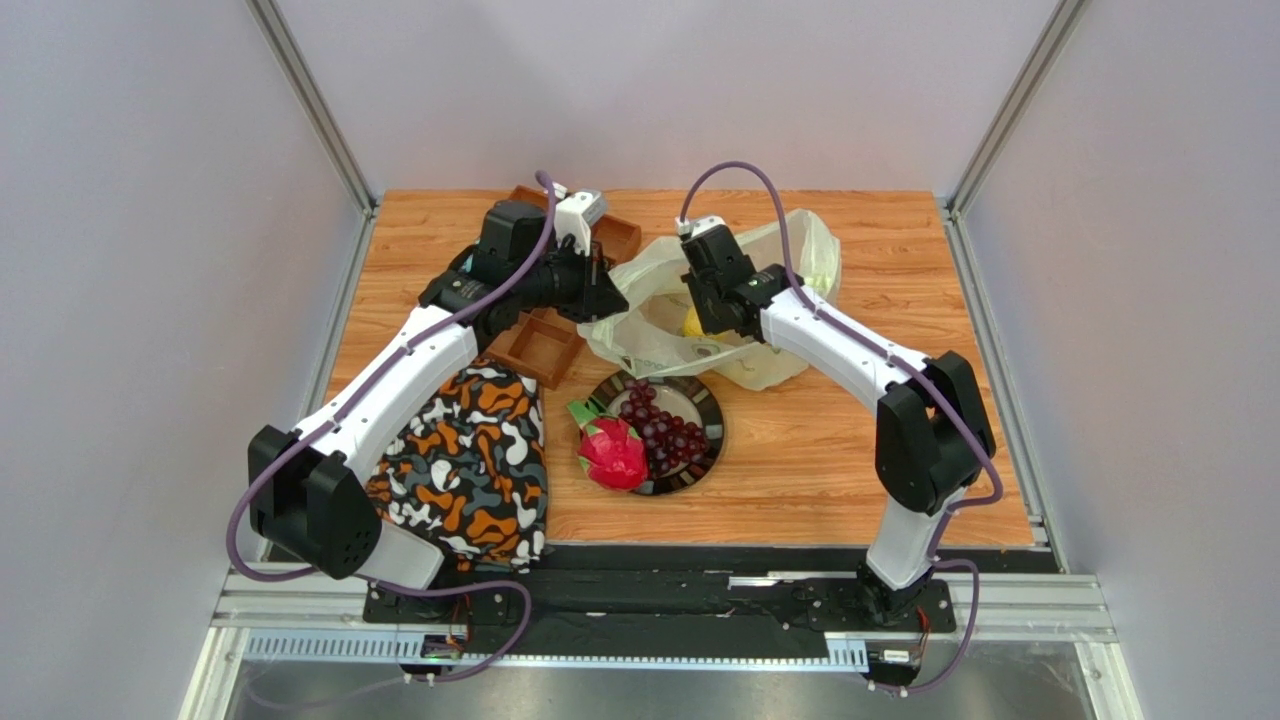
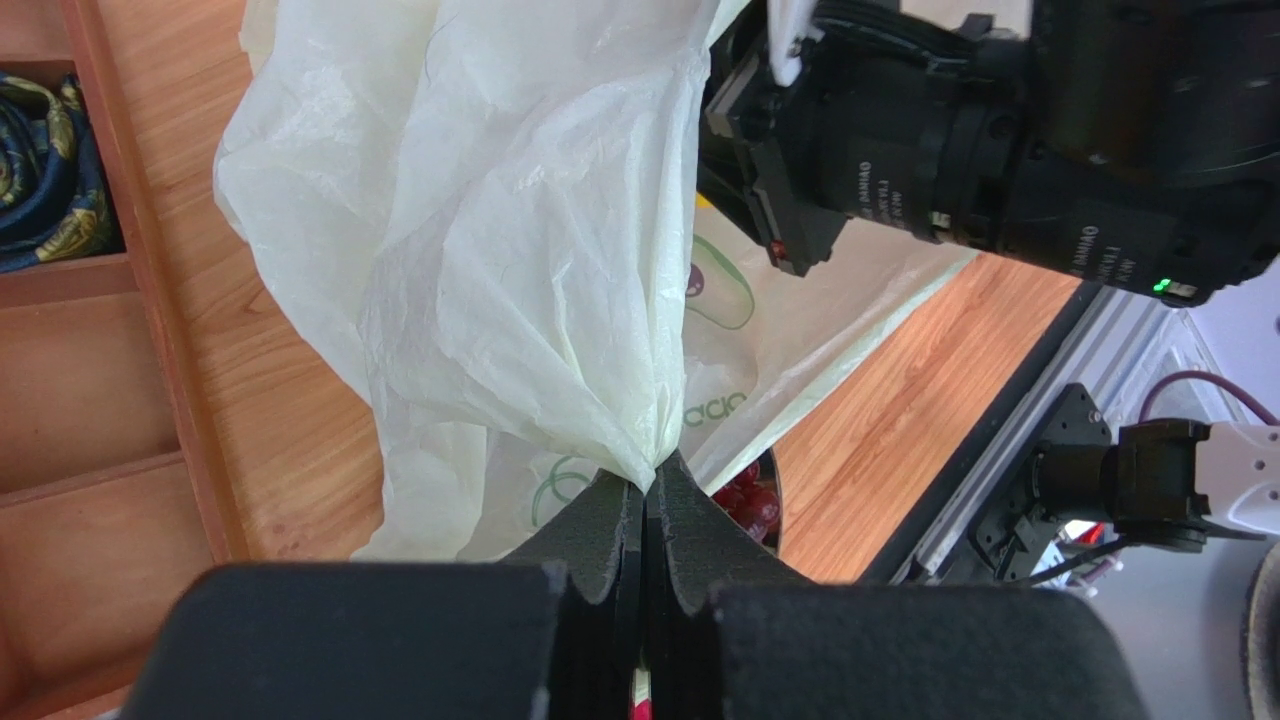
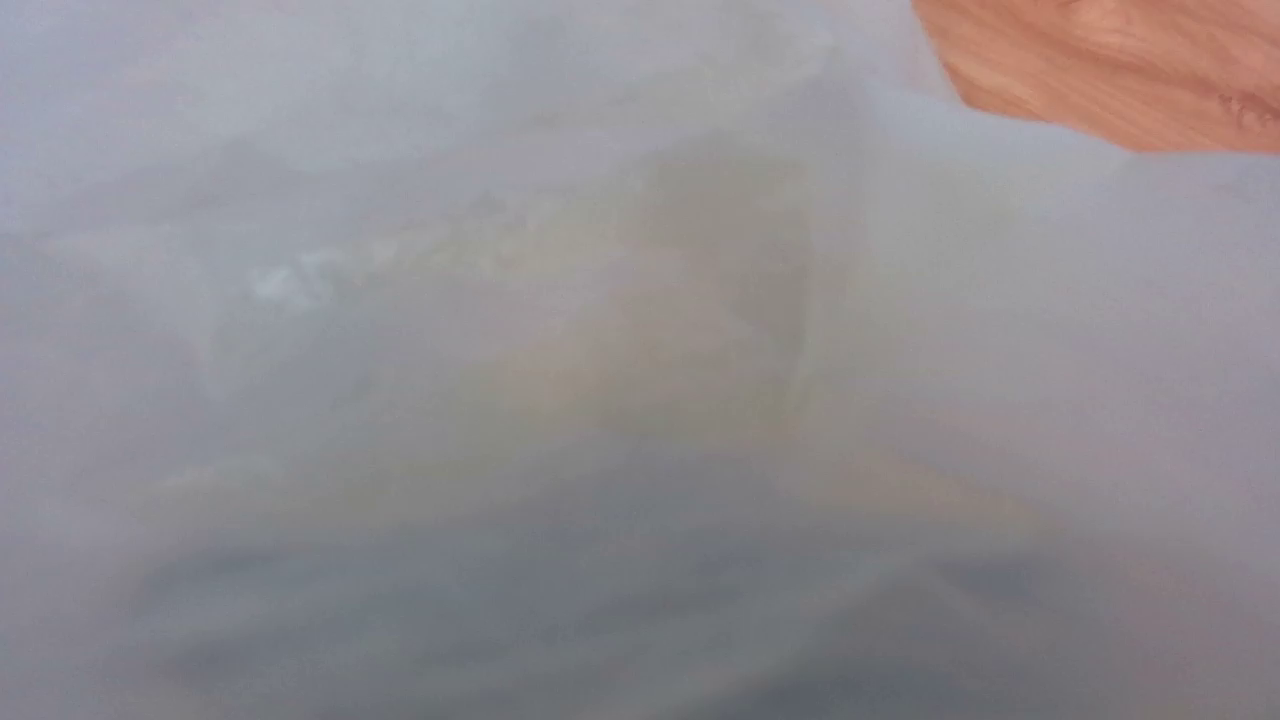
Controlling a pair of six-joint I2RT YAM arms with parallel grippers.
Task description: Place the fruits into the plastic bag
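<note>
wooden table (image 1: pixel 842 450) — plastic bag (image 2: pixel 496 225) edge clamped in left gripper (image 2: pixel 646 492)

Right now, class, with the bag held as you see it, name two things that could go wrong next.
1. The left tool pinches only a thin gather of the plastic bag; the film might slip or tear, closing the mouth.
2. The right tool sits inside the bag, its camera showing only film; pulling out, it could snag and drag the bag.
</note>
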